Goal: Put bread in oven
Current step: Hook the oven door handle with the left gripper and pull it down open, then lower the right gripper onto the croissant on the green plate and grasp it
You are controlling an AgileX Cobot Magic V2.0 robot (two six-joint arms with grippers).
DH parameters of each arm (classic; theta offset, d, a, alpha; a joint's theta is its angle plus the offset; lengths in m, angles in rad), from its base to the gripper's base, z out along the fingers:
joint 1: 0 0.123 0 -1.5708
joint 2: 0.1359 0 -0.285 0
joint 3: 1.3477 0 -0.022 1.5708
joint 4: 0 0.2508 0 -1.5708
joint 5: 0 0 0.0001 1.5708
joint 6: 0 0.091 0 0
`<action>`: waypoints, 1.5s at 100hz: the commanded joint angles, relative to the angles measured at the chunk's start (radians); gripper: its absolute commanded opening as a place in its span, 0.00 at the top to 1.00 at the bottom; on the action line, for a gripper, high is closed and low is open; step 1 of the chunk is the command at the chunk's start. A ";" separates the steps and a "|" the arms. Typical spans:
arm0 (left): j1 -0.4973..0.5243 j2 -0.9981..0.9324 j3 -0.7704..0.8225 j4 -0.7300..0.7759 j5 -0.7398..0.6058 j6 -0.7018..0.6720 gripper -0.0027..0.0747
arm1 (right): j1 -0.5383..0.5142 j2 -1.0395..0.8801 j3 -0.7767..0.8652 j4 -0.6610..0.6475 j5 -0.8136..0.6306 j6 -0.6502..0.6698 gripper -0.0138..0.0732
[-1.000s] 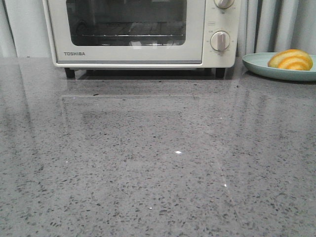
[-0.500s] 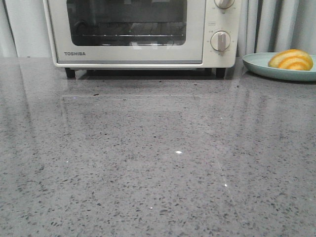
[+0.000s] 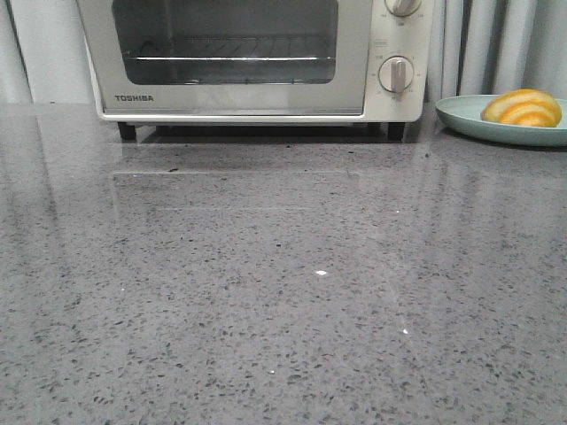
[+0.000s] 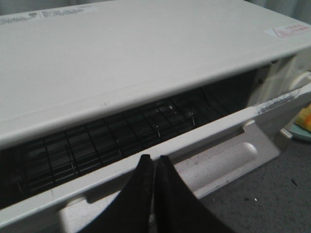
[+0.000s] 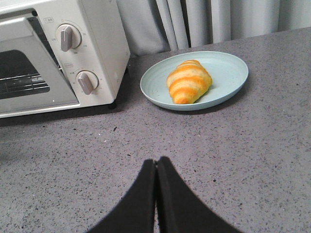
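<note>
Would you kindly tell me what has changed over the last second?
The oven door has begun tipping open: its window now shows the wire rack brighter and higher, and the left wrist view shows a gap at its top. The bread, plate and knobs stayed put.

The left hand [image 4: 154, 167] shows at the bottom centre of its wrist frame, its two dark fingers [image 4: 141, 194] pressed together with only a thin seam between them. The right hand [image 5: 156, 167] appears likewise at the bottom centre of its frame, fingers [image 5: 172, 199] closed tip to tip. Neither arm appears in the front frame.
</note>
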 commanded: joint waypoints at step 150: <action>-0.014 -0.722 0.305 -0.094 0.235 -0.006 0.99 | -0.011 1.213 -1.006 -0.058 0.143 -0.007 0.43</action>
